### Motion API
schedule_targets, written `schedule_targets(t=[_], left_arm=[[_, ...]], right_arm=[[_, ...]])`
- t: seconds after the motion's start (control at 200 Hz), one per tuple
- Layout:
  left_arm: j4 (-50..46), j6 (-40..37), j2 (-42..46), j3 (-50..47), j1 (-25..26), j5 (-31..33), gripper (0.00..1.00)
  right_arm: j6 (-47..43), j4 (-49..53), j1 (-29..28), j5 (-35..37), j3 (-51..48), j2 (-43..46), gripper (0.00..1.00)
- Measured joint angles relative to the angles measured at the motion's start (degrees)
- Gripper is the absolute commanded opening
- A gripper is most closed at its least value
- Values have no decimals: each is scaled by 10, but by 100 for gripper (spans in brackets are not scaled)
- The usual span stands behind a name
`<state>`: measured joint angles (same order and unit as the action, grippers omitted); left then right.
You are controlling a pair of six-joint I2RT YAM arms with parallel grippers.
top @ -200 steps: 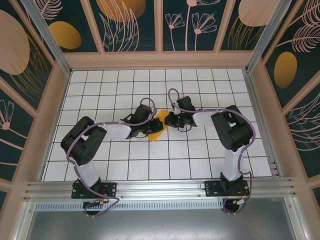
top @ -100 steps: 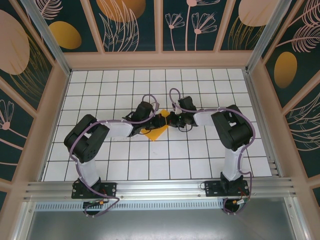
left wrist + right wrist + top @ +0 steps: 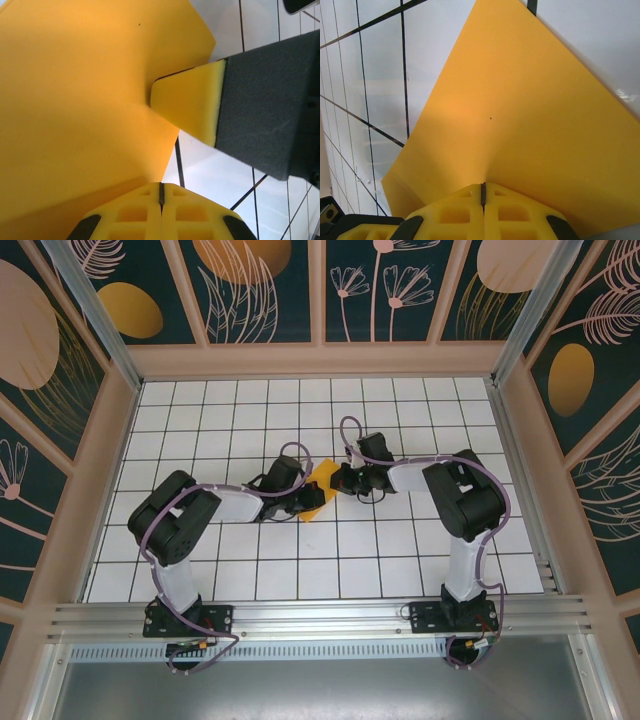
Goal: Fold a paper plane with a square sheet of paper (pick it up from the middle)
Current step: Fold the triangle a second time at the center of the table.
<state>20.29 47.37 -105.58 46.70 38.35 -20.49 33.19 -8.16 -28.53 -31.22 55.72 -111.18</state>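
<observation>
My left arm bends up at the elbow, then lies low and reaches to the sheet of paper from its left side. My right arm bends the same way and reaches to the paper from its right side. The two arms meet at the paper, out on the white tabletop.

The left gripper is closed tight, and the orange-yellow paper runs right into its pinched yellow fingers. The right gripper is closed tight on the other side of the paper. From the left wrist I see one of its yellow pads pressed on the paper's edge. So both grippers hold the same sheet. I cannot tell if the paper touches the tabletop.
</observation>
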Motion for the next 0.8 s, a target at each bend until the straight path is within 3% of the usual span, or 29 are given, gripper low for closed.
schedule_targets(t=[0.425,0.796], left_arm=[[-16,-15,-29,28,0,-2,0],[-3,-37,2,-23,0,-26,0]], right_arm=[[2,0,0,-1,0,0,0],[2,1,1,1,0,0,0]])
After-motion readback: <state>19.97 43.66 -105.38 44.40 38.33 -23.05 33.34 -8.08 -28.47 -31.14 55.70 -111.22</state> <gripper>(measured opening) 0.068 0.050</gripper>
